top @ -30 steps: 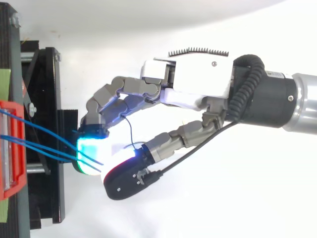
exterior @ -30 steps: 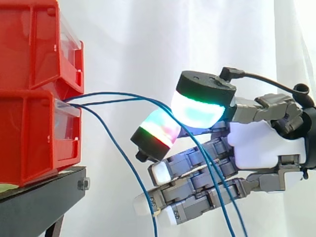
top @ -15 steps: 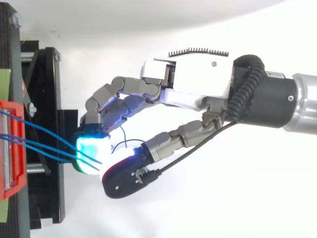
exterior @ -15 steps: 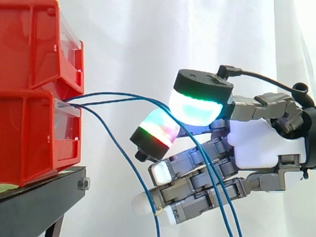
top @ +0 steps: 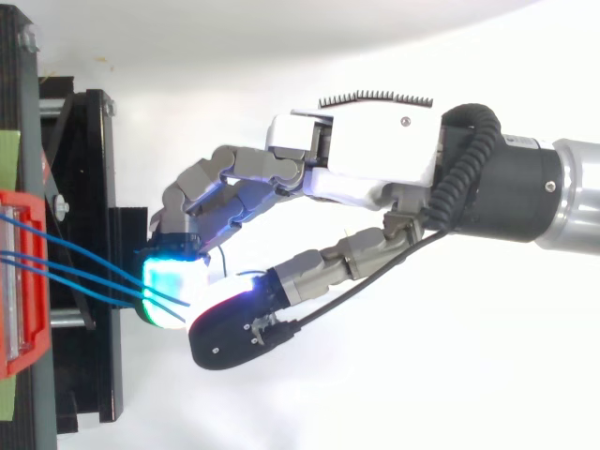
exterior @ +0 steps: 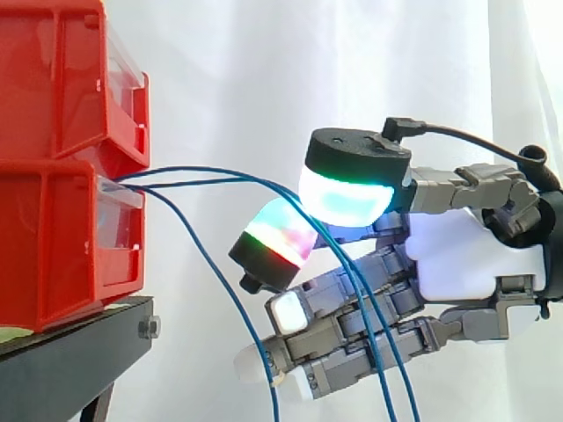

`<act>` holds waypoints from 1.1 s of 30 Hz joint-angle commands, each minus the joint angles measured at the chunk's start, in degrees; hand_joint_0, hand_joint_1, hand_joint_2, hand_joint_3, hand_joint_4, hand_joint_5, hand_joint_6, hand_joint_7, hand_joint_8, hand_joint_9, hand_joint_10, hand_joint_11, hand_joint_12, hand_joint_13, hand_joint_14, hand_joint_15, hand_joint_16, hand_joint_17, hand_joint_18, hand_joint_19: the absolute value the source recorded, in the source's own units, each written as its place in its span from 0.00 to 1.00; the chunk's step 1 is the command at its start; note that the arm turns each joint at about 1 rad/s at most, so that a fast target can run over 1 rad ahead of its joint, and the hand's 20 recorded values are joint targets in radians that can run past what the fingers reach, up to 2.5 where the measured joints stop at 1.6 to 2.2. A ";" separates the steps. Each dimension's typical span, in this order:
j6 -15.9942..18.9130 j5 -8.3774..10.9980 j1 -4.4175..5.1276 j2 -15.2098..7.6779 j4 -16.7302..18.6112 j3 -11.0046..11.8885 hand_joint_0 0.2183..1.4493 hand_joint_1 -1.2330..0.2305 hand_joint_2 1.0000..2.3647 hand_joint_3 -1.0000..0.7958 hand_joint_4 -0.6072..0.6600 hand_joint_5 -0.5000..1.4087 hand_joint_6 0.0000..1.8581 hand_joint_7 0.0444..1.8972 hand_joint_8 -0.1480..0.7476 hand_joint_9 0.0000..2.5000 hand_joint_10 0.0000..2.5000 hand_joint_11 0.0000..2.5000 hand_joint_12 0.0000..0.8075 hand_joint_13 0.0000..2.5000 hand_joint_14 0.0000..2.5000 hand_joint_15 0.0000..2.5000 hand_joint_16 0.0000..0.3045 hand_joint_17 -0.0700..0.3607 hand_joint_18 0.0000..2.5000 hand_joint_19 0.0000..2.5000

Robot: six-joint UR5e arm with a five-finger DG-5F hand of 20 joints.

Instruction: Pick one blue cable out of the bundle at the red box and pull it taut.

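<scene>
- Where the lower red box opens toward the hand, we see the blue cables leave its front lip as a bundle of three.
- Two of them arch to the right side by side, well clear of the box, and run in between two glowing pads of the hand.
- We find the fingers clenched on those two cables. The green-and-cyan pad sits above them and a many-coloured pad below, and the pair nearly meet round the strands.
- Past the pads, the two cables fall steeply across the front of the other fingers, which lie half curled lower down.
- The third cable bends away just beside the box and hangs alone down to the bottom edge of the side view, apart from the hand.
- All three cables are slack, each lying in a curve.
- From above, we see the cables cross over the black bench from the red box at the left edge to the cyan pad, which touches the black-backed pad beside it.
- A second red box is stacked on the lower one, which stands on the bench, before the white curtain.
</scene>
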 commanded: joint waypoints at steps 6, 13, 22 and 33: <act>0.00 0.00 0.00 0.00 0.00 -0.06 0.26 0.52 0.18 0.52 0.55 0.16 0.46 0.44 0.52 0.28 0.00 0.26 0.56 0.10 0.00 0.08 0.23 0.53 0.12 0.07; 0.00 0.00 -0.09 0.00 0.00 0.03 0.28 0.53 0.16 0.53 0.57 0.17 0.45 0.39 0.52 0.27 0.00 0.25 0.55 0.09 0.00 0.08 0.22 0.52 0.10 0.07; 0.00 0.00 0.00 0.00 0.00 -0.06 0.29 0.49 0.00 0.52 0.58 0.17 0.43 0.42 0.54 0.27 0.00 0.26 0.55 0.10 0.00 0.08 0.22 0.52 0.11 0.06; -0.08 0.00 0.00 0.00 0.09 0.03 0.19 0.51 0.00 0.28 0.58 0.17 0.46 0.45 0.55 0.28 0.00 0.29 0.53 0.11 0.00 0.08 0.21 0.49 0.12 0.07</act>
